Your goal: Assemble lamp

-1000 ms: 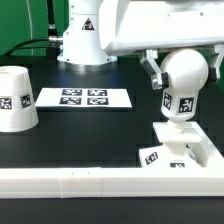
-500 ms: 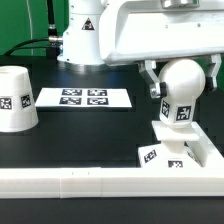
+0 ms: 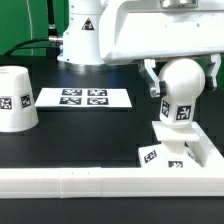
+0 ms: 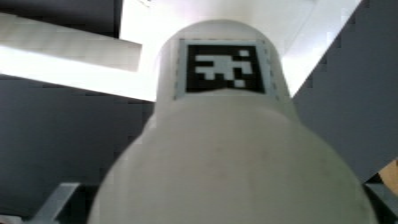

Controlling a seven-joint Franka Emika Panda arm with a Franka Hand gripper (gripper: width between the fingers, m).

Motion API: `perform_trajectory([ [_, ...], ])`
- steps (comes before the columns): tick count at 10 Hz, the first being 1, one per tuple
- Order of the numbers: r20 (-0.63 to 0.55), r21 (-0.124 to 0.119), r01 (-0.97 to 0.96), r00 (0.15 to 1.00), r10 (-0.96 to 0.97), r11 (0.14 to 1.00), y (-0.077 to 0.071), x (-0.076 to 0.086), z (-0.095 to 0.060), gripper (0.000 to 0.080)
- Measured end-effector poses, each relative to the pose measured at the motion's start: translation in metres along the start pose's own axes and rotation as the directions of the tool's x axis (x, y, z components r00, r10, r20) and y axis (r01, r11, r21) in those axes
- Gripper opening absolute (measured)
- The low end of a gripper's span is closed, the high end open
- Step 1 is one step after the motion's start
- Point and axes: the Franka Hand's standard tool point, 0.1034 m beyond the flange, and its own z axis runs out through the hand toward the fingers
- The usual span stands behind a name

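1. Brightly and evenly lit in the exterior view; close to washed out on the white shade [image 3: 17,97] and on the rail [image 3: 100,183] along the near edge of the black table [image 3: 90,135].
2. Coarse and slightly soft all over.
3. Blurred in the wrist view on the close bulb [image 4: 222,150]; glaring white behind it.

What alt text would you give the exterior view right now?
The hand grips the bulb upright on the square base at the exterior view's right. The shade stands at its left, the marker board between them.
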Motion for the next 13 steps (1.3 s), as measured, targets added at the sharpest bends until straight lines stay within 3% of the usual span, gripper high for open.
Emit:
perform_trajectory([
  [1,0.000,0.000,0.000,1.000,0.000,1.000,0.000,0.000,0.000,0.0577],
  [2,-0.001,0.000,0.000,1.000,0.000,1.000,0.000,0.001,-0.001,0.0667],
  [3,-0.006,-0.001,0.001,1.000,-0.001,1.000,0.000,0.003,-0.004,0.0689],
  [9,-0.010,0.002,0.002,1.000,-0.002,1.000,0.005,0.026,-0.038,0.0699],
  [13,0.039,0.018,0.001,0.999,-0.001,1.000,0.001,0.018,-0.032,0.0699],
])
